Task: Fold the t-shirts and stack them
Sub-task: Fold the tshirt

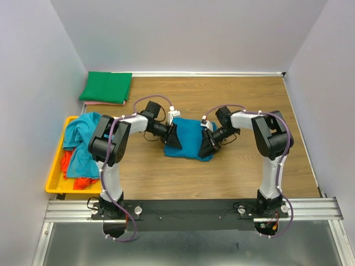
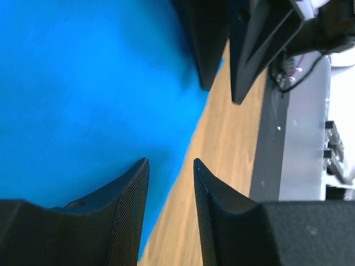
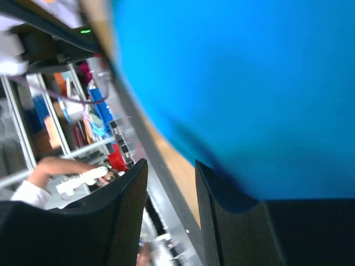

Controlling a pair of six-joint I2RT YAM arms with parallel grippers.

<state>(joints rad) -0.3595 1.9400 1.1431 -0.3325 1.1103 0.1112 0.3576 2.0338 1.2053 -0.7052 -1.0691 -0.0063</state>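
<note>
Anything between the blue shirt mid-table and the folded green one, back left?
Nothing loose lies on the table between the blue shirt and the green shirt. Only the left arm itself crosses above that line.

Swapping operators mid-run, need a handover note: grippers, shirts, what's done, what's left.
Left gripper: open, empty, at the left side of the blue t-shirt, mid-table.
Right gripper: open, empty, at its right side.
Done: green t-shirt folded, back left corner. The blue one looks partly folded.
Left: finish the blue one and stack it. The teal t-shirt and orange-red t-shirt lie heaped, unfolded, in the yellow tray.
</note>
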